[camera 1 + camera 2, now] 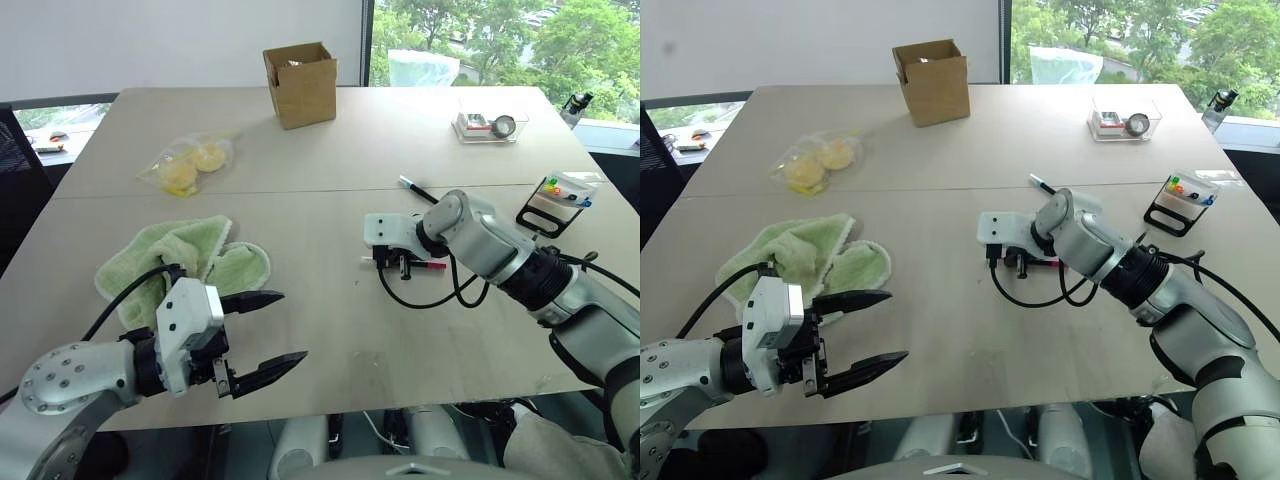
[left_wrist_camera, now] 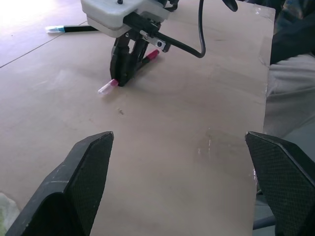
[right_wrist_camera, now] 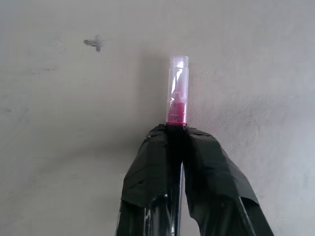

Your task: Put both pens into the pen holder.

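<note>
Your right gripper (image 3: 176, 135) is clamped on the pink-ended pen (image 2: 129, 73) lying on the table (image 1: 330, 330), cap poking just past the fingertips; light, stiff, slick barrel, so grip mid-barrel; left gripper (image 1: 262, 335) wide, empty.

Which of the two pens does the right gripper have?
The pink-ended pen, clamped in the right gripper. The blue-ended pen lies free on the table beyond it.
</note>
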Robot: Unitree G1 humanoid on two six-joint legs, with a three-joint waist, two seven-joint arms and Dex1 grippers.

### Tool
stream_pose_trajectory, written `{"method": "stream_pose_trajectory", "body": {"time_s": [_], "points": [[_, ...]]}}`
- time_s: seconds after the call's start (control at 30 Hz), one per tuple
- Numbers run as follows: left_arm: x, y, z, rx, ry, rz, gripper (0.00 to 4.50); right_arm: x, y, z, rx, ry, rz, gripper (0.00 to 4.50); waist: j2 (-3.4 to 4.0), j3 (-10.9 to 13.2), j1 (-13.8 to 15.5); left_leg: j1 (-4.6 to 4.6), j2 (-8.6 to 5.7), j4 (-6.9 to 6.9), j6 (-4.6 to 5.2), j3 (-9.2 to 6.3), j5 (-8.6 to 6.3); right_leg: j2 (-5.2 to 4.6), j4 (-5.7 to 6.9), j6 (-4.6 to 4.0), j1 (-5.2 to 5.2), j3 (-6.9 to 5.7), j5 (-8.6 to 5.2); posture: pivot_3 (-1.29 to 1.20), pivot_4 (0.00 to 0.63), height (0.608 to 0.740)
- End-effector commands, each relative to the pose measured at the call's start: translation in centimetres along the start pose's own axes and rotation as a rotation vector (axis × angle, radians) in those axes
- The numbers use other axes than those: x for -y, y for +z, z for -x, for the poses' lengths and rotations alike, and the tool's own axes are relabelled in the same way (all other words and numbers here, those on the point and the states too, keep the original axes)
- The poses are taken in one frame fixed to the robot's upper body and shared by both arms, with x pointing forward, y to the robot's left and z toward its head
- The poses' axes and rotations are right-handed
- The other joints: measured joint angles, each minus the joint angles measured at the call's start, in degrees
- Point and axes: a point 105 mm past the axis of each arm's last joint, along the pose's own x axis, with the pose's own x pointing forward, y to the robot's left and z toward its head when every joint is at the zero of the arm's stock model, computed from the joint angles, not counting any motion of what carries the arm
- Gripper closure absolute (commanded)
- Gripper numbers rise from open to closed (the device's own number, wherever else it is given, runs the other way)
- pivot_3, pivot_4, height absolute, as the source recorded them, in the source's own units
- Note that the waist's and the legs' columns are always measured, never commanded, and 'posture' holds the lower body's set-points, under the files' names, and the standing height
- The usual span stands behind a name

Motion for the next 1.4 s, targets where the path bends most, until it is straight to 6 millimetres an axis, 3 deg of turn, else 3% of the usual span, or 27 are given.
{"method": "stream_pose_trajectory", "body": {"time_s": [0.03, 0.13, 0.2, 0.23, 0.37, 0.43, 0.53, 0.73, 0.87, 0.93, 1.13, 1.4], "points": [[0.1, 0.3, 0.0, 0.014, -0.003, -0.029, 0.00, 1.2, -1.6, 0.5, -0.021, -0.083, -0.018, 4.49, -0.04, 0.0, 0.0, 0.00, 0.00, 0.00, 0.00, 0.00, 0.00, 0.00, 0.00, 0.01, 0.00, 0.00, 0.01, 0.00, 0.150, 0.740], [0.0, 0.2, 0.0, 0.017, 0.010, -0.031, 0.00, 2.5, 0.3, 2.5, 0.187, -0.129, -0.126, 4.49, -0.04, 0.0, 0.1, -0.03, 0.00, 0.00, 0.00, 0.00, 0.00, -0.01, 0.00, -0.03, 0.00, 0.00, 0.05, 0.00, 0.150, 0.740], [-0.2, 0.2, 0.0, 0.024, 0.033, -0.029, 0.00, 5.0, 3.7, 7.4, 0.661, -0.153, -0.343, 4.49, -0.05, 0.0, 0.0, -0.07, 0.00, -0.01, 0.00, 0.00, 0.00, 0.00, -0.01, -0.04, -0.02, 0.00, 0.22, 0.00, 0.150, 0.740], [-0.2, 0.1, -0.1, 0.027, 0.040, -0.027, 0.00, 6.6, 3.8, 10.3, 0.843, -0.221, -0.404, 4.49, -0.02, 0.0, -0.2, -0.10, 0.00, -0.02, 0.00, 0.01, 0.00, 0.00, 0.00, -0.03, -0.01, 0.00, 0.23, 0.00, 0.150, 0.740], [-0.2, 0.1, -0.5, 0.045, 0.051, -0.019, 0.00, 10.5, -1.4, 16.9, 1.052, -0.637, -0.584, 4.49, 0.06, 0.1, 0.8, -0.12, 0.00, -0.13, 0.00, 0.00, 0.00, 0.01, -0.06, -0.02, -0.02, -0.05, 0.24, 0.00, 0.150, 0.740], [-0.2, 0.1, -0.8, 0.053, 0.050, -0.018, 0.00, 11.2, -4.4, 18.8, 1.034, -0.833, -0.610, 4.49, 0.06, 0.1, 1.3, -0.12, -0.01, -0.12, 0.00, 0.01, 0.00, 0.01, -0.12, -0.02, -0.01, -0.05, 0.23, 0.00, 0.150, 0.740], [-0.5, 0.1, -1.2, 0.061, 0.041, -0.026, 0.00, 11.3, -6.9, 20.9, 1.055, -1.070, -0.578, 4.49, 0.10, 0.1, 1.1, -0.10, -0.01, -0.16, 0.01, 0.06, 0.00, 0.01, -0.11, -0.01, 0.02, -0.03, 0.23, 0.00, 0.150, 0.740], [-1.8, 0.3, -1.4, 0.068, 0.039, -0.049, 0.00, 11.4, -11.3, 23.6, 0.999, -1.468, -0.665, 4.49, 0.49, 0.3, -0.1, 0.00, 0.04, -0.17, 0.18, 0.13, 0.12, 0.10, 0.07, 0.07, -0.01, 0.04, 0.20, 0.00, 0.150, 0.740], [-2.0, 0.3, -1.4, 0.070, 0.041, -0.054, 0.00, 9.7, -12.9, 25.5, 1.000, -1.692, -0.683, 4.49, 0.47, 0.3, -0.2, -0.03, 0.04, -0.20, 0.24, 0.15, 0.16, 0.09, 0.01, 0.01, 0.00, 0.06, 0.23, 0.00, 0.150, 0.740], [-2.2, 0.3, -1.5, 0.071, 0.044, -0.055, 0.00, 7.8, -13.4, 25.5, 0.985, -1.766, -0.675, 4.49, 0.47, 0.3, -0.1, -0.07, 0.04, -0.21, 0.25, 0.17, 0.16, 0.09, -0.04, 0.01, 0.00, 0.08, 0.23, 0.00, 0.150, 0.740], [-2.9, 0.5, -1.7, 0.077, 0.047, -0.069, 0.00, 5.4, -13.7, 24.3, 0.930, -1.822, -0.667, 4.49, 0.55, 0.4, -0.3, -0.01, 0.04, -0.25, 0.17, 0.19, 0.12, 0.10, -0.03, 0.20, -0.01, 0.14, 0.12, 0.00, 0.150, 0.740], [-3.3, 0.8, -1.9, 0.085, 0.040, -0.088, 0.00, 5.1, -14.5, 23.6, 0.905, -1.855, -0.665, 4.49, 0.55, 0.3, -0.3, 0.19, 0.04, -0.26, 0.01, 0.21, 0.02, 0.11, 0.00, 0.21, 0.11, 0.23, 0.10, 0.00, 0.150, 0.740]]}}
